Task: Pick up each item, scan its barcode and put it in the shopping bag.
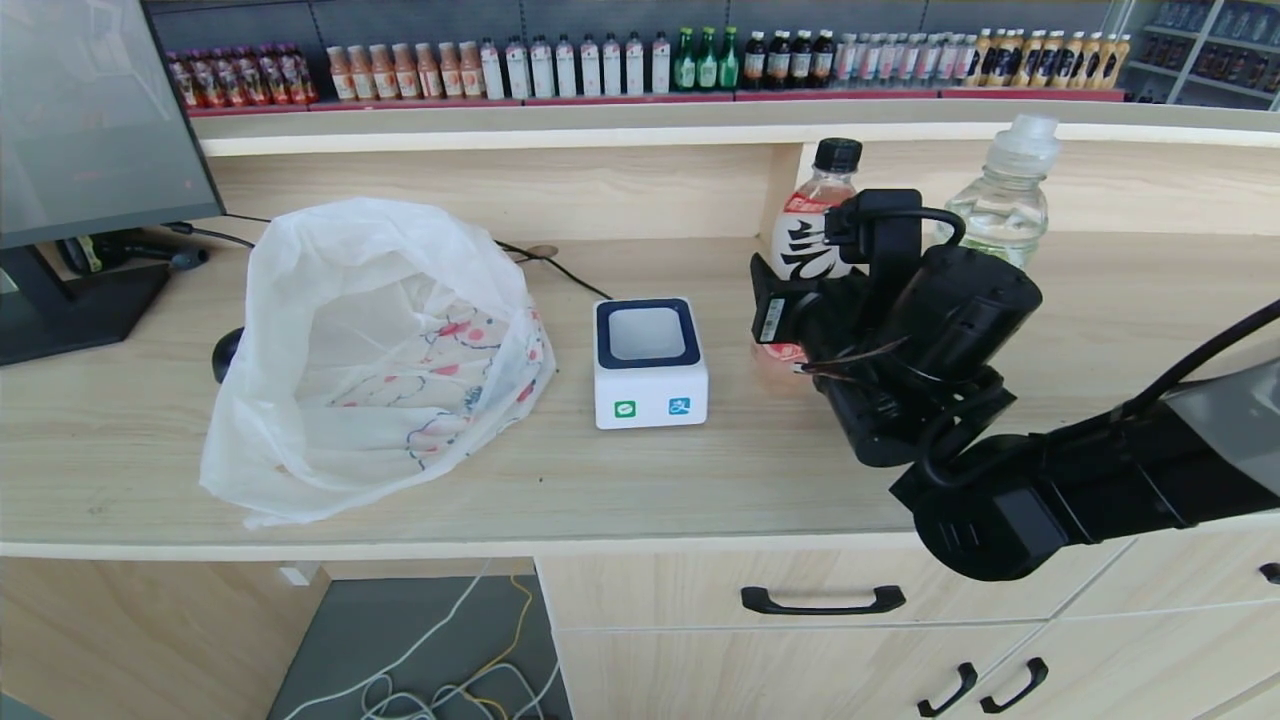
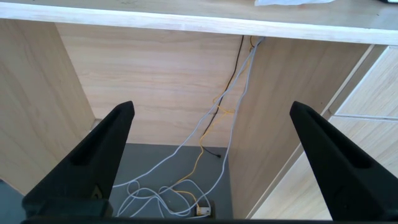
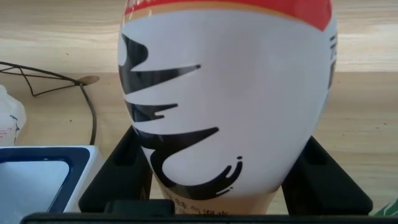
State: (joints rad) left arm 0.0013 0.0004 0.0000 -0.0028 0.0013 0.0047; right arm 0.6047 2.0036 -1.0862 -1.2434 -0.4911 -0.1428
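A tea bottle (image 1: 812, 225) with a black cap and a white label with black brushstrokes stands on the wooden counter (image 1: 700, 470), right of the white barcode scanner (image 1: 650, 362). My right gripper (image 1: 800, 312) is shut on the tea bottle's lower body. In the right wrist view the tea bottle (image 3: 224, 93) sits between the fingers (image 3: 130, 171) of my right gripper (image 3: 224, 186), with the scanner (image 3: 37, 177) beside it. The white shopping bag (image 1: 380, 350) stands open left of the scanner. My left gripper (image 2: 211, 112) hangs open below the counter's edge, holding nothing.
A clear water bottle (image 1: 1003, 200) stands behind the right arm by the raised back ledge. A monitor (image 1: 90, 110) on its stand fills the far left corner. Cables (image 2: 186, 186) lie on the floor under the counter. Drawers with black handles (image 1: 822, 600) are below.
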